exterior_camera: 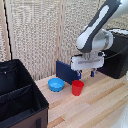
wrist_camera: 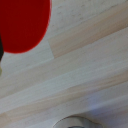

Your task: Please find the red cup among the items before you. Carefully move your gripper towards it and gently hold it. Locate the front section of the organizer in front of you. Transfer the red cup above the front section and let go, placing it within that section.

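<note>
Wooden table (exterior_camera: 100, 102): blue bowl (exterior_camera: 56, 84) beside red cup (exterior_camera: 77, 87).

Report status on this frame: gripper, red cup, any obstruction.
Gripper above red cup, jaws empty, wide open. Cup upright on table, beside blue bowl. Organizer at the exterior view's left; nothing seen in the way.

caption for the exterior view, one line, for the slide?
Franka gripper hovers just above the red cup on the wooden table, beside a blue bowl; black organizer waits at the exterior view's left.

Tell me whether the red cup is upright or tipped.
Upright: the red cup stands on the wooden table, open rim facing up, beside the blue bowl.
</note>
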You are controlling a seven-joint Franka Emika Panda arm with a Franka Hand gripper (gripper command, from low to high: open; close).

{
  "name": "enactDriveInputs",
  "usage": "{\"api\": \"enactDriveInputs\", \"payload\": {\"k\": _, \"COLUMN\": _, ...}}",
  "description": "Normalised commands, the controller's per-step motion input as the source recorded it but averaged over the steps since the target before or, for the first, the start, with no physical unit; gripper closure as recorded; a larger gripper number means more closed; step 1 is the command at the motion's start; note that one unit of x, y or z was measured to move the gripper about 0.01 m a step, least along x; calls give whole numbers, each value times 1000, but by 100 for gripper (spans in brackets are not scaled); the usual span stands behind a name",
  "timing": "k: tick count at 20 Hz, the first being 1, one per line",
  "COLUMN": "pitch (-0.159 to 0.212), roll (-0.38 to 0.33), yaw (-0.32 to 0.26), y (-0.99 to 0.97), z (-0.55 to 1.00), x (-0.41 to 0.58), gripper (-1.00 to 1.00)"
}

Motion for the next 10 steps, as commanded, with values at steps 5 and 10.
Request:
{"api": "enactDriveInputs", "payload": {"k": 5, "pitch": -54, "roll": -4, "yaw": 0, "y": 15, "z": -275, "x": 0, "gripper": -100}}
{"api": "enactDriveInputs", "payload": {"k": 10, "pitch": -75, "roll": -34, "yaw": 0, "y": 42, "z": -414, "x": 0, "gripper": -100}}
